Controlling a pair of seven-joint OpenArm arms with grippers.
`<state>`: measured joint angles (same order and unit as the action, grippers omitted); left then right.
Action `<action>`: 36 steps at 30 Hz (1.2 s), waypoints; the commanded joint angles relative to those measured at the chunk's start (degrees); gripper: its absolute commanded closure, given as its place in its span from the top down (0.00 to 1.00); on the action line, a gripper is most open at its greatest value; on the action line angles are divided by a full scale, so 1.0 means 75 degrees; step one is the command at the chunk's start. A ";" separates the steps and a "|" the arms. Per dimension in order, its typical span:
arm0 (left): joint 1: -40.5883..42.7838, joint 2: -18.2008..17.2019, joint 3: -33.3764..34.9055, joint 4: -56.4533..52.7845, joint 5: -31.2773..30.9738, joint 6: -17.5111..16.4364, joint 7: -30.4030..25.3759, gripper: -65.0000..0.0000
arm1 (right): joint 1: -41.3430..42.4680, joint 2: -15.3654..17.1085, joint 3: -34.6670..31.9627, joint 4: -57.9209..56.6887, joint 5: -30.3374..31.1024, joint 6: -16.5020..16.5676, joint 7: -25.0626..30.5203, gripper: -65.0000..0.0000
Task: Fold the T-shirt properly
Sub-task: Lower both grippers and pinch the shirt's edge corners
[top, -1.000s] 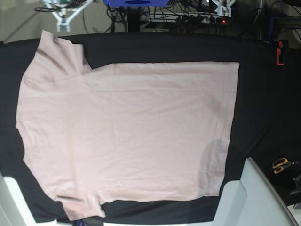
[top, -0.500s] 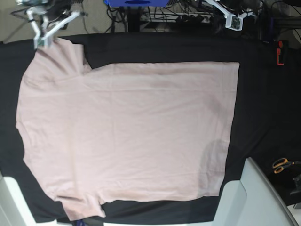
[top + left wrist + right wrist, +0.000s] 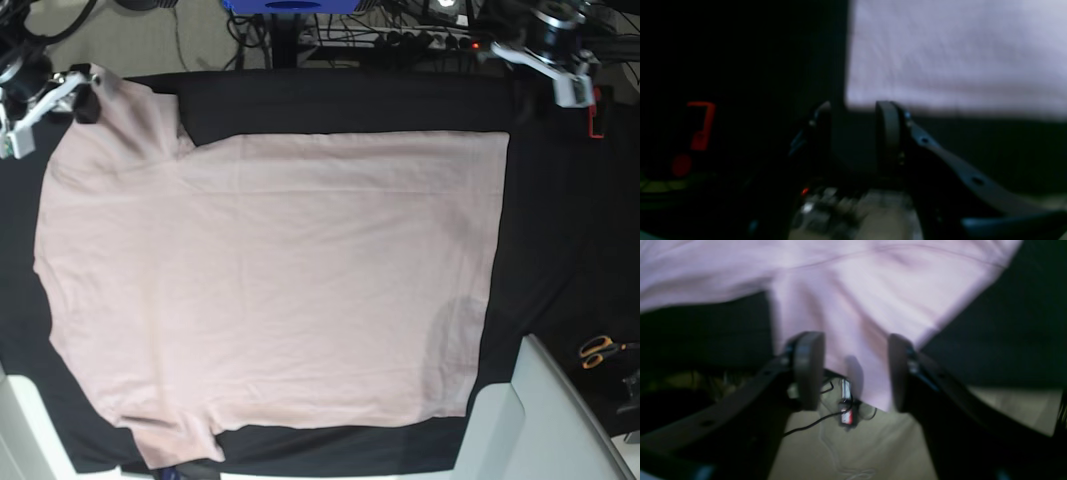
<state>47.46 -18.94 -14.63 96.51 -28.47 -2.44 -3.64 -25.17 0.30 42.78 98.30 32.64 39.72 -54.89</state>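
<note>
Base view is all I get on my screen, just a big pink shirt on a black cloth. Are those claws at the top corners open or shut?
Observer: The right gripper is open; its wrist view shows the sleeve end of the T-shirt between its pads, not pinched.
Operator: And the other claw?
Observer: The left gripper shows a gap between its fingers, with only black cloth in it.
Operator: Is it near the shirt?
Observer: Its wrist view shows the fingertips just short of the shirt's hem corner, though that picture is dark and blurred.
</note>
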 commanded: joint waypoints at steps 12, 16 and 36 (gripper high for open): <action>0.0078 -0.0130 -0.1419 -0.0578 -0.0676 -0.1627 -0.0130 0.34 | 0.0865 0.0939 0.0678 -0.2387 0.0412 0.0037 -0.0177 0.65; -0.0063 -0.0118 -0.1372 -0.0730 -0.0664 -0.1627 -0.0130 0.34 | 0.0924 0.1115 0.0654 -0.3067 0.0952 0.0037 -0.0177 0.65; -0.0415 0.0046 -0.1337 -0.1164 -0.0676 -0.1627 -0.0118 0.34 | 0.0431 0.1092 -0.0811 -0.3149 0.2112 0.0037 -0.0153 0.54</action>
<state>44.03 -18.02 -24.29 87.09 -33.08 -14.66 -3.18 -21.74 7.84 36.62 74.22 48.16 39.90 -55.77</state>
